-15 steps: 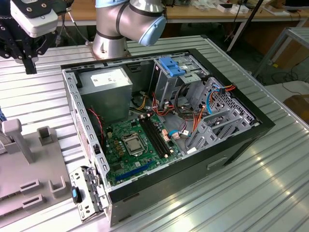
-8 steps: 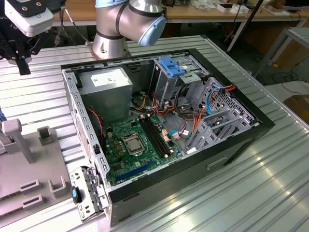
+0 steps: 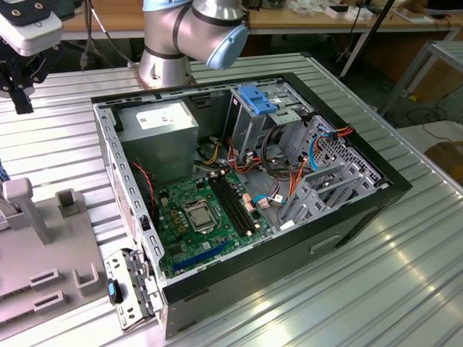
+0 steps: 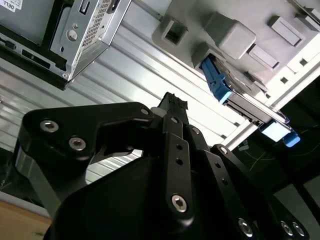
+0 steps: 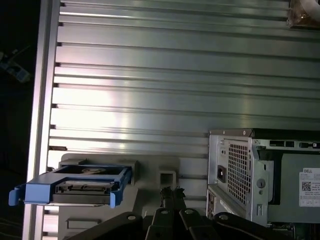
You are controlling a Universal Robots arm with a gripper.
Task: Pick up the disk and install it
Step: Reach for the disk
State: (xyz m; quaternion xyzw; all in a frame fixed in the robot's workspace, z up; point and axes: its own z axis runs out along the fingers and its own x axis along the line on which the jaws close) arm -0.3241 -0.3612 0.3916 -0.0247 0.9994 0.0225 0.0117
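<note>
The disk point(image 5: 80, 187) is a grey drive in a bright blue carrier; it rests in a grey holder point(image 5: 150, 172) on the ribbed metal table, near the table's edge. The second wrist view shows the disk point(image 4: 220, 87) standing on edge in that holder. My gripper point(image 5: 171, 192) hangs above the table, apart from the disk, between it and the computer case point(image 5: 260, 175). Its black fingertips point(image 4: 172, 100) are pressed together with nothing held. In the exterior view the gripper point(image 3: 20, 94) is at the far upper left, above the holder.
An open computer case point(image 3: 246, 188) lies on its side mid-table, with a motherboard, cables and a grey drive cage topped by a fixed blue bracket point(image 3: 257, 97). The grey holder block point(image 3: 43, 246) has several slots. The arm's base point(image 3: 173, 43) stands behind the case.
</note>
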